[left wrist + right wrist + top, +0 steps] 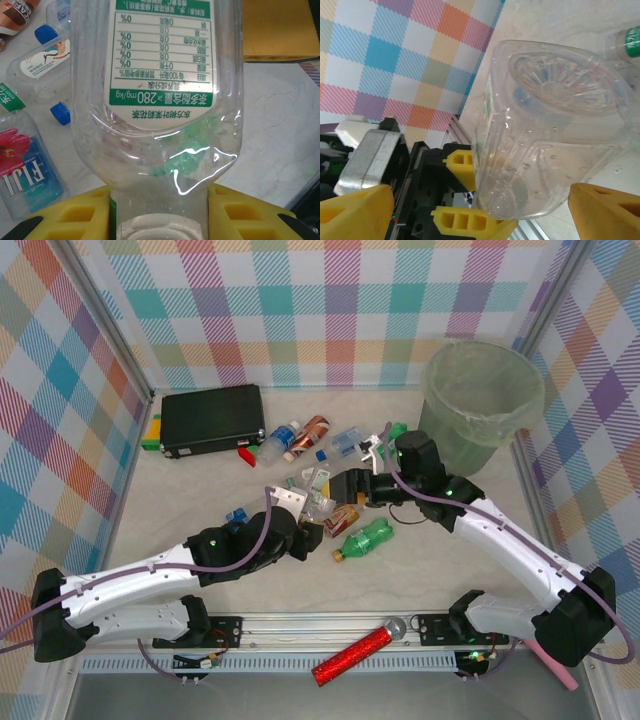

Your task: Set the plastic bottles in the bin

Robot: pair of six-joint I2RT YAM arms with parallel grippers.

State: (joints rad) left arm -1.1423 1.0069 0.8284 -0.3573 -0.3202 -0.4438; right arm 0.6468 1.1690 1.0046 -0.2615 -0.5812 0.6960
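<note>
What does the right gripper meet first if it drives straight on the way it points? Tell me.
The clear bottle: it lies right ahead between the right gripper's open fingers, its other end clamped by the left gripper. Whether it touches a finger is unclear.

A clear bottle (545,140), base toward the camera, lies between the right pincer's (479,202) wide-spread fingers.

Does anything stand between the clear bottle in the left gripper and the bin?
Nothing tall shows. Between the clear bottle and the bin are the right gripper, open around it, and loose bottles lying flat on the table.
</note>
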